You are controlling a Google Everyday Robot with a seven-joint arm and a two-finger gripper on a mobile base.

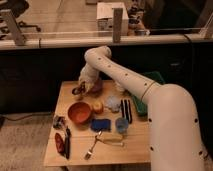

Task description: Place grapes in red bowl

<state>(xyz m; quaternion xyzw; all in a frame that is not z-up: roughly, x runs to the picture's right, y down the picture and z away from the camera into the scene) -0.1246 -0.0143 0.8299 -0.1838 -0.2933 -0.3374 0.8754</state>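
The red bowl [79, 112] sits on the wooden table [80, 155], left of centre. My gripper [79, 90] hangs over the table's back left part, just behind and above the bowl. A small dark lump at the gripper's tip may be the grapes, but I cannot tell for sure. No other grapes show on the table. The white arm reaches in from the right, over the table's back edge.
A yellow fruit [97, 106] lies right of the bowl. A blue sponge [100, 124], a blue cup [122, 124] and a fork [93, 145] lie in front. A green tray [150, 95] stands at the right. A red item [60, 142] lies at the front left.
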